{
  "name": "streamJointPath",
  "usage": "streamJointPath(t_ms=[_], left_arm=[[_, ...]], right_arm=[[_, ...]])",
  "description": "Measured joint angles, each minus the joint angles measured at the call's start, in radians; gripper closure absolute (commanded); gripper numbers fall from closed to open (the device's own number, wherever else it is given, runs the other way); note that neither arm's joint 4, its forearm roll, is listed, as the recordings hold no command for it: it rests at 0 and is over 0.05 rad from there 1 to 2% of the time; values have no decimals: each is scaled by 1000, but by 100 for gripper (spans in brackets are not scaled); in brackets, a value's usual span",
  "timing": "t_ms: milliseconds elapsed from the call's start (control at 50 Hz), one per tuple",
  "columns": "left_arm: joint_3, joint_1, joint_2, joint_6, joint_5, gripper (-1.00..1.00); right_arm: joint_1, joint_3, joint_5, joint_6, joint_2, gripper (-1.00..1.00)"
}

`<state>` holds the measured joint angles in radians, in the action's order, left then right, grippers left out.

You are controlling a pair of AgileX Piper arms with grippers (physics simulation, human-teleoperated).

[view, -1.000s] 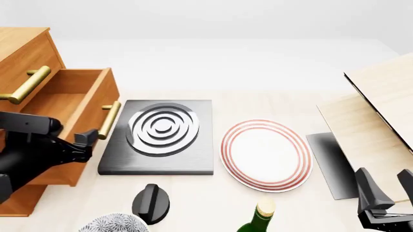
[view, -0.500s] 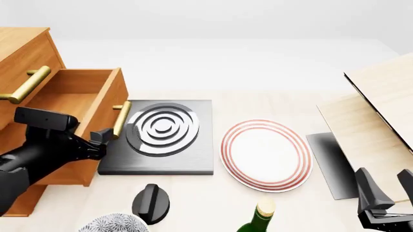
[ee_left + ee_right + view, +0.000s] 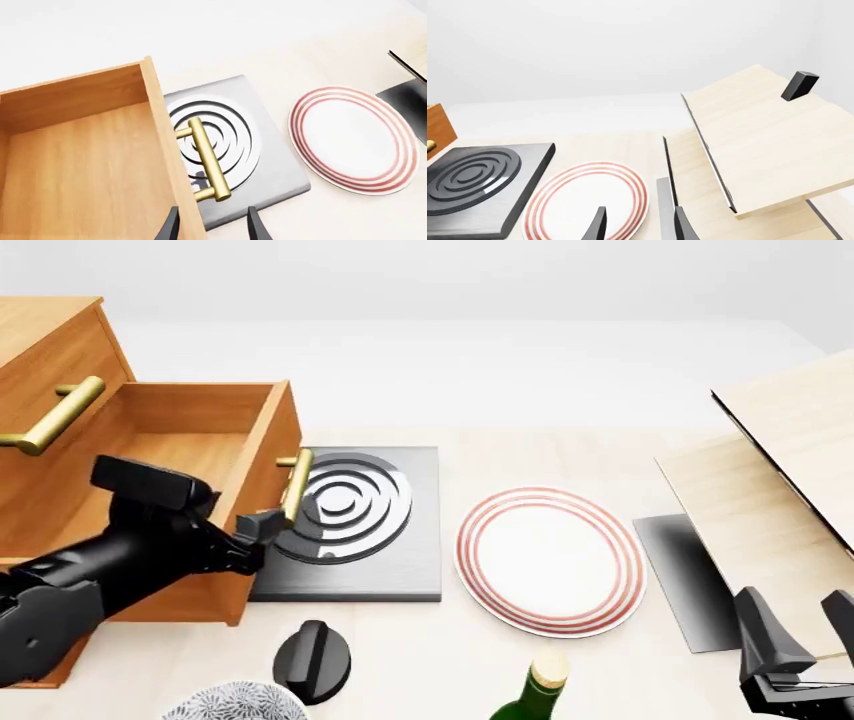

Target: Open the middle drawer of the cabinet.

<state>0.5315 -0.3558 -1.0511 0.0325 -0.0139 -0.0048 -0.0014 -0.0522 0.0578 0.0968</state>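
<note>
Fingertips of the left end effector [image 3: 267, 523] sit at the near end of the brass handle [image 3: 292, 486] on the middle drawer [image 3: 200, 455], and the wrist view shows them spread either side of that end with a gap to the bar, so I judge them open wide and not clamped on it; whether a pad touches the brass is hidden at that picture's edge. The drawer stands well out of the cabinet [image 3: 54, 335], its pale wooden floor bare to view and its front hanging over the hob [image 3: 354, 525], a dark slab with ringed grooves. By my reading the pull itself is the step in hand, and it is largely done: what the next move calls for is either a little more straight travel along the drawer's own line, or letting go and backing off without knocking the front. How much runner is left I cannot tell, since the arm covers the drawer's near side and the cabinet is cut off at the left edge, the lowest drawer out of sight. The right end effector [image 3: 637, 225] hangs idle and parted over the worktop near the striped plate [image 3: 550, 558], holding nothing. At the bottom edge a bottle [image 3: 534, 695] shows only in part.
</note>
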Motion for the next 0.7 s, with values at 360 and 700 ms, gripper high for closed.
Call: streamJointPath(t_ms=[360, 700], left_arm=[[48, -21, -7, -178, -39, -100], [60, -21, 41, -238, -141, -100]], right_arm=[[0, 0, 0, 0, 0, -100], [0, 0, 0, 0, 0, -100]])
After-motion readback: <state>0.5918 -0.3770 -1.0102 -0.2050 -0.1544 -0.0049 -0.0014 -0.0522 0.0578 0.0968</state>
